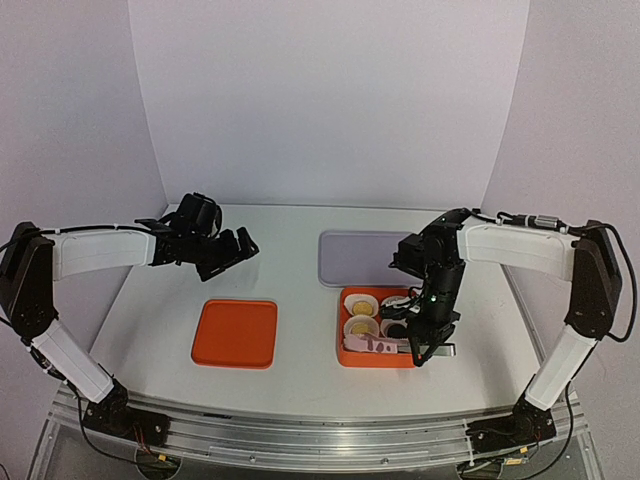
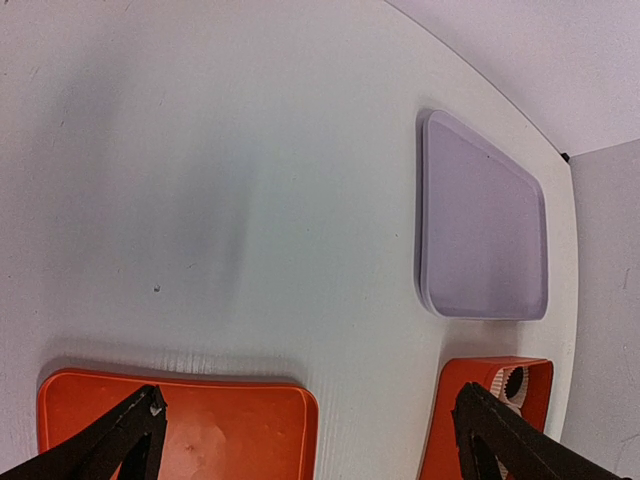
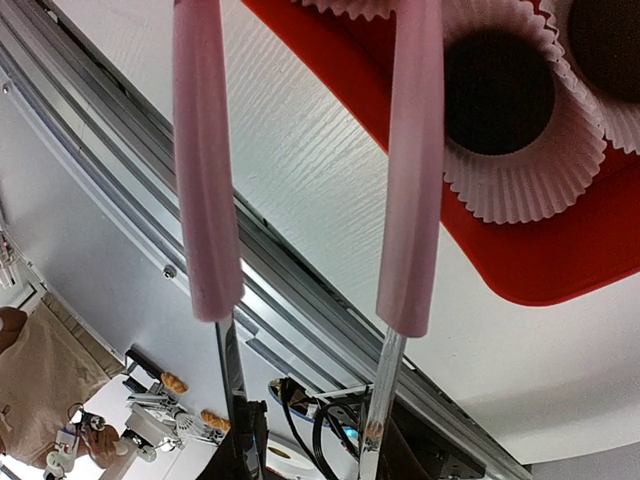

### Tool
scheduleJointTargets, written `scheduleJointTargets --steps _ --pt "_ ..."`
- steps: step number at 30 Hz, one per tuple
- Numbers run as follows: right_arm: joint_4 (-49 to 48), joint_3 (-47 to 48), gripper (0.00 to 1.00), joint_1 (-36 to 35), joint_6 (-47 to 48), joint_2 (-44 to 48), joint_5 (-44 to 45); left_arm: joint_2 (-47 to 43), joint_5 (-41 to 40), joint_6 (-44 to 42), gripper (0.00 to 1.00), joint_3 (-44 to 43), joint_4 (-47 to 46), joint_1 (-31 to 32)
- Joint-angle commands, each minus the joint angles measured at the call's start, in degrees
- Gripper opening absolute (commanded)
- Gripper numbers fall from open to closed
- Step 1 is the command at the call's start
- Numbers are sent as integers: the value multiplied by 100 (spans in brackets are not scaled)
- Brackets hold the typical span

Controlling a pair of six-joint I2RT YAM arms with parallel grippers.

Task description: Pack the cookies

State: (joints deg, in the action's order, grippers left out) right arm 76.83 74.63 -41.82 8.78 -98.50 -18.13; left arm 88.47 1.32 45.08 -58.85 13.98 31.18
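The cookies lie in white paper cups inside an orange box [image 1: 348, 358]: two yellow ones [image 1: 360, 307] on the left and dark ones [image 1: 393, 328] beside them. In the right wrist view a dark cookie [image 3: 498, 92] fills a fluted cup [image 3: 540, 180], and another dark cookie [image 3: 610, 40] shows at the edge. My right gripper [image 1: 428, 338] [image 3: 310, 445] is shut on pink-tipped metal tongs [image 3: 205, 180] [image 1: 378, 346]. The tong tips stand apart with nothing between them, over the box's near edge. My left gripper [image 1: 232, 250] [image 2: 310, 440] hangs open and empty above the table, far left of the box.
An orange lid [image 1: 235, 333] [image 2: 220, 430] lies flat on the table to the left of the box [image 2: 445, 430]. A lavender tray [image 1: 360, 255] [image 2: 485, 230] lies behind the box. The metal rail at the table's near edge [image 3: 300, 300] runs just below the tongs.
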Motion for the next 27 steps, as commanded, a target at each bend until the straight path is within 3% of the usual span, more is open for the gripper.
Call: scheduleJointTargets --steps 1,14,27 --pt "806 194 27 -40 -1 23 13 -53 -39 49 100 -65 -132 -24" --pt "788 336 27 -42 -106 163 123 -55 -36 42 100 -48 -145 -24" --pt "801 373 26 -42 -225 860 330 -28 25 33 100 -92 -180 -25"
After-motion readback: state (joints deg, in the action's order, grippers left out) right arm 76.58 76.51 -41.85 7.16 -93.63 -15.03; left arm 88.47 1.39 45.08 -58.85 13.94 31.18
